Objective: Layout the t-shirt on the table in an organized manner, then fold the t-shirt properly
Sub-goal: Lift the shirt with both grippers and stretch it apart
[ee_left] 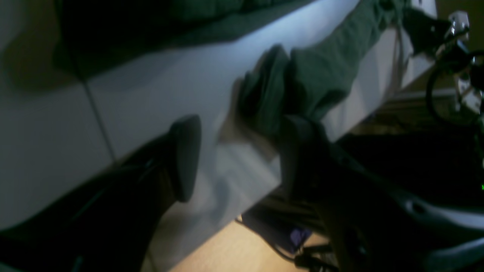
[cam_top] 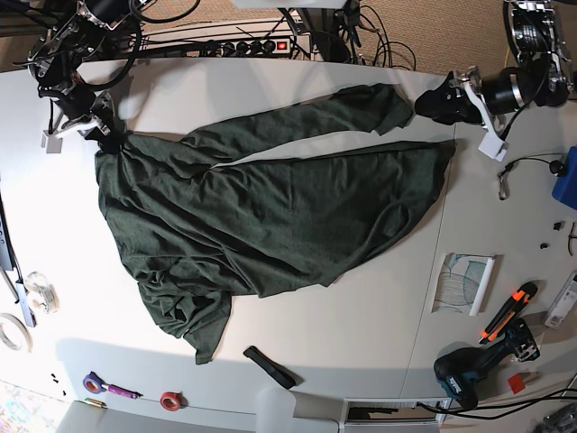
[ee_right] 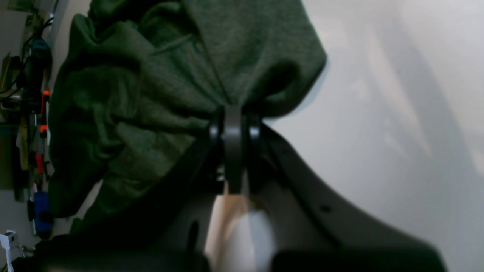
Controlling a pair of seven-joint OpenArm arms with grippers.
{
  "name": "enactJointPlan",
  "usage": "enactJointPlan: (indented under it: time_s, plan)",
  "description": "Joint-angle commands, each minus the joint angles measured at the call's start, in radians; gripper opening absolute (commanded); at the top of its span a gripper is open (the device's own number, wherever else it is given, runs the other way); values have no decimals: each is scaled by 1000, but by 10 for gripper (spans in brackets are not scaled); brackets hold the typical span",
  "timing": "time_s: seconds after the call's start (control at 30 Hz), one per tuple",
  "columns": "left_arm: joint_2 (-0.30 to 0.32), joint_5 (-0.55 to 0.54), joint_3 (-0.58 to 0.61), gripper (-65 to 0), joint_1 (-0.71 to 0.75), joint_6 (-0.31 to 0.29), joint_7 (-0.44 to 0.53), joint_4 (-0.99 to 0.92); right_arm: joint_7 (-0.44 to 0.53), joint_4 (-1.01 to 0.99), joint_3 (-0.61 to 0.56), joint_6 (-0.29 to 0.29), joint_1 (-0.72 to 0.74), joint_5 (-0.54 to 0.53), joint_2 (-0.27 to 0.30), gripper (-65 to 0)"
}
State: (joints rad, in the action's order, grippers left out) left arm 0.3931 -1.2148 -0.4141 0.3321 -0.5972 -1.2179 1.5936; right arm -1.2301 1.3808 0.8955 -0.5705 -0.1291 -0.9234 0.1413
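Table: white table (cam_top: 361,316), clutter round its rim, a power strip (cam_top: 243,45) and cables along the far edge.
T-shirt: dark green t-shirt (cam_top: 270,216) spread across the middle of the table and well wrinkled. One long fold runs along the far edge toward the left arm's side, and a bunched end trails toward the near edge.
Right gripper: right gripper (ee_right: 234,113) is pinched tight on a gathered bunch of the cloth, at the shirt's tip by the far corner on its own side.
Left gripper: left gripper (ee_left: 242,124) has its fingers half open, well above the far edge of the table. One finger (ee_left: 298,151) shows in front of a rumpled tip of the shirt, without touching it.
Near edge: a black bar-shaped object (cam_top: 269,365) and a red tape roll (cam_top: 169,400).
Near corner, left arm's side: cordless drill (cam_top: 478,370), an orange-and-black cutter (cam_top: 505,311), a printed sheet (cam_top: 464,281).
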Motion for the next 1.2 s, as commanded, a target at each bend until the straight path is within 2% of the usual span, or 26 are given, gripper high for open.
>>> enactJointPlan:
  time_s: [0.0, 0.23, 0.43, 0.57, 0.6, 0.63, 0.7, 0.73, 0.87, 0.93, 1.07, 1.17]
  plan:
    - [9, 21, 8, -305, -2, 3, 6, 14, -57, -1, 0, 17, -16, 79, 9, -650]
    - [6, 169, 135, -293, -2, 58, 80, 14, -57, -1, 0, 17, -19, 78, 9, -650]
    - [6, 191, 239, -274, 1, 64, 82, 14, -57, -1, 0, 12, -26, 79, 9, -650]
    - [6, 246, 288, -275, 0, 105, 86, 14, -57, -1, 0, 2, -26, 78, 9, -650]
    - [6, 252, 290, -294, 0, 108, 86, 14, -57, -1, 0, 2, -26, 78, 9, -650]
    - [6, 251, 290, -358, 1, 102, 85, 14, -57, -1, 0, 2, -26, 77, 9, -650]
    - [10, 248, 285, -561, 0, 99, 85, 14, -58, -1, 0, 2, -26, 75, 12, -650]
    - [14, 235, 279, -650, 0, 86, 84, 16, -61, -1, 0, 2, -26, 74, 19, -650]
    - [46, 105, 241, -650, 1, 17, 18, 35, -140, 0, 0, -3, -37, -7, 82, -650]
    - [60, 36, 206, -650, 1, -8, -31, 48, -166, 2, 0, -29, -58, -53, 122, -650]
    - [61, -122, 110, -650, 1, -40, -142, 62, -166, 8, 1, -38, -114, -106, 178, -650]
    - [62, -195, 52, -650, 11, -60, -178, 62, -166, 8, 2, -52, -154, -158, 203, -650]
